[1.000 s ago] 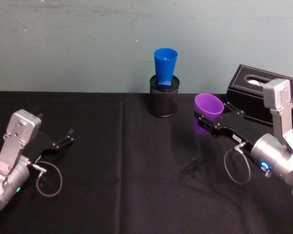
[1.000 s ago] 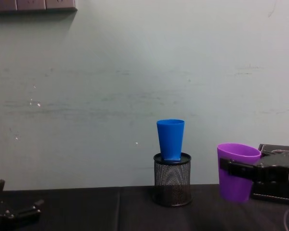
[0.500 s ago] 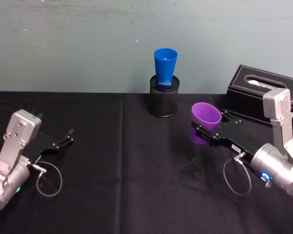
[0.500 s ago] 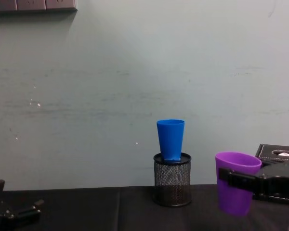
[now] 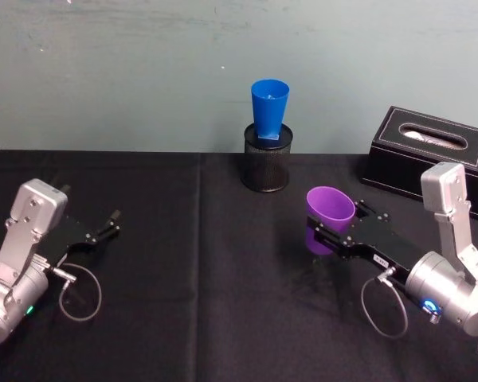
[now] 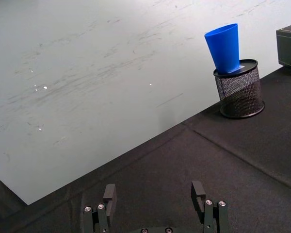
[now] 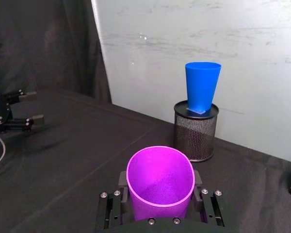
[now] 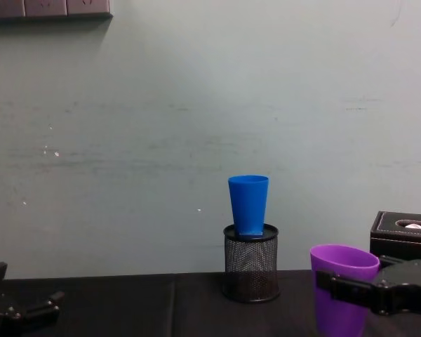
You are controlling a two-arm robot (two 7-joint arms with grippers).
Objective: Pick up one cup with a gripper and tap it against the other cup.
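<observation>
right gripper: the right gripper [image 5: 334, 227] has its jaws clamped on the sides of the purple cup [image 5: 330, 216], mouth up, held clear of the black table [image 5: 199, 278]
purple cup location: right of table centre, at about 5 o'clock from the blue cup [image 5: 269, 107] and well apart from it
blue cup location: upright, its base sitting on the flat closed top of the upturned mesh holder [image 5: 266, 167] at the table's 12 o'clock edge by the wall
left gripper: the left gripper [image 6: 154, 194] is parked at the table's 9 o'clock side, jaws apart, holding nothing
risk 1: the blue cup looks loosely perched, so a hard tap would likely knock it off or tip the holder
risk 2: in the chest view the purple cup hangs lower than the blue one; coming in without lifting would likely hit the mesh holder instead
risk 3: thin tapered plastic in a side grip; it could slip or twist on contact
risk 4: the tissue box [image 5: 430, 155] sits at 2 o'clock from the purple cup; a wide swing of the arm could clip it
count cups: 2 (1 purple, 1 blue)
count grippers: 2
count mesh holders: 1
count tissue boxes: 1
</observation>
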